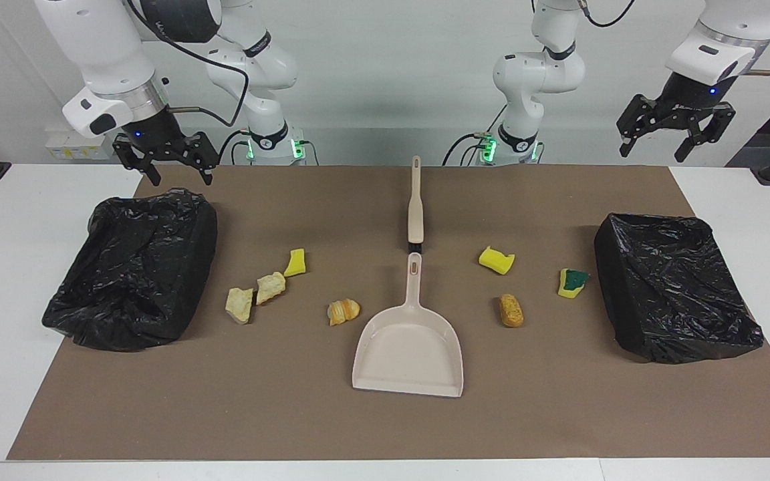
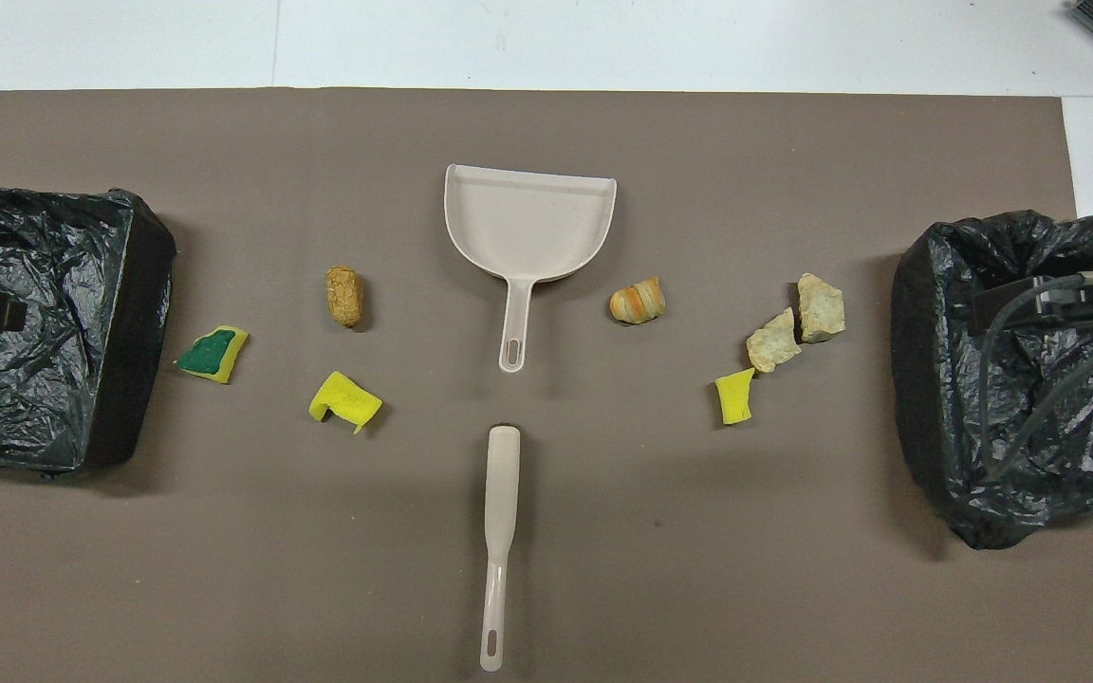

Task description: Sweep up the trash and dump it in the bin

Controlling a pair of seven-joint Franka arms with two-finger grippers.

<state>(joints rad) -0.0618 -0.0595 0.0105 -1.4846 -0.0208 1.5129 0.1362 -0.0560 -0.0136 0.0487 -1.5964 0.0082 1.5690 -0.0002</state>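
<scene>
I see crinkled glossy black plastic lining both bins (image 1: 138,267), a smooth matt plastic dustpan (image 1: 408,347), porous sponge scraps (image 1: 496,260), and a matt brown mat (image 1: 291,401).

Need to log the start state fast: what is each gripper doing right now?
Left gripper: open, empty, raised above the table edge near one black-lined bin.
Right gripper: open, empty, raised over the rim of the other bin.
</scene>
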